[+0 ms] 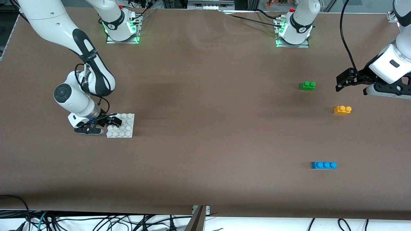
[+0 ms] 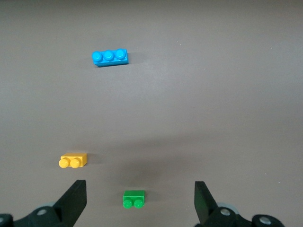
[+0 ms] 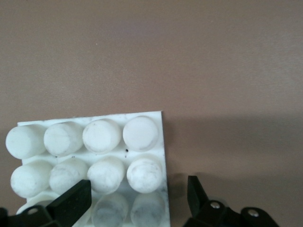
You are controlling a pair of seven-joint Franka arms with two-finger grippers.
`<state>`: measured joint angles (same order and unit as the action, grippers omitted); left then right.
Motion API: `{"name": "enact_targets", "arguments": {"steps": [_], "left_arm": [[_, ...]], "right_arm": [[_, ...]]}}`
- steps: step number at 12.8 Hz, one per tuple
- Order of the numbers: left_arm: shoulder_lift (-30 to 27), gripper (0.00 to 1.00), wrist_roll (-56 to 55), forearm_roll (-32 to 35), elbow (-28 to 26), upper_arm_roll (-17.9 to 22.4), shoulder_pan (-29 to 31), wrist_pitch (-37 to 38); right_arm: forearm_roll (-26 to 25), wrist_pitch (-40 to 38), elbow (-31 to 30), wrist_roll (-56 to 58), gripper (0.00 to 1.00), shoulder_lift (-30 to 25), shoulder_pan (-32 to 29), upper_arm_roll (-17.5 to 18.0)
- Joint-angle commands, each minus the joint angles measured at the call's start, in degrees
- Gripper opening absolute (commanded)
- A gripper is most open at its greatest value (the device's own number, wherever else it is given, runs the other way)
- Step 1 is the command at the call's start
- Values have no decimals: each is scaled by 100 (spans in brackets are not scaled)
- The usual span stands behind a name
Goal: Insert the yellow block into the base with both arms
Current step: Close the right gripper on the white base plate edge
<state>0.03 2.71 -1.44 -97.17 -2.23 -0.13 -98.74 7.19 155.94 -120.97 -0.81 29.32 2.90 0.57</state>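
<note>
The yellow block (image 1: 342,110) (image 2: 73,161), with two studs, lies alone on the brown table at the left arm's end. My left gripper (image 1: 341,82) (image 2: 139,188) hangs open above the table and holds nothing. The white studded base (image 1: 126,126) (image 3: 118,156) lies flat at the right arm's end. My right gripper (image 1: 106,125) (image 3: 135,189) is low at the base's edge, open. One finger is over the studs. The other stands just off the rim, with a small gap.
A green two-stud block (image 1: 307,85) (image 2: 134,199) lies farther from the front camera than the yellow block. A longer blue block (image 1: 323,165) (image 2: 110,57) lies nearer to the front camera. Cables hang along the table's front edge.
</note>
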Motion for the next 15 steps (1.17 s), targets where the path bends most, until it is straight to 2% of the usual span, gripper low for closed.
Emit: {"name": "enact_targets", "arguments": {"steps": [1,3,7,9,10,13,15], "left_arm": [[94,100,19,-129,189,3,13,109],[94,100,19,-129,189,3,13,109],[94,100,19,-129,198,3,13,109],[94,100,19,-129,198,3,21,109],[94,100,19,-129,198,3,13,109],[94,100,19,-129,198,3,13,109],[94,100,19,-129,198,3,13,109]], "right_arm": [[125,218,47,11,90,118,-52,39],[134,183,117,37,88,118,-52,39],[134,139,135,55,77,101,-52,39],[134,139,135,55,77,101,-52,65],[134,139,135,55,78,101,-52,74],[134,130,205,55,92,109,-52,83],[142,139,206,46,91,118,-61,162]]}}
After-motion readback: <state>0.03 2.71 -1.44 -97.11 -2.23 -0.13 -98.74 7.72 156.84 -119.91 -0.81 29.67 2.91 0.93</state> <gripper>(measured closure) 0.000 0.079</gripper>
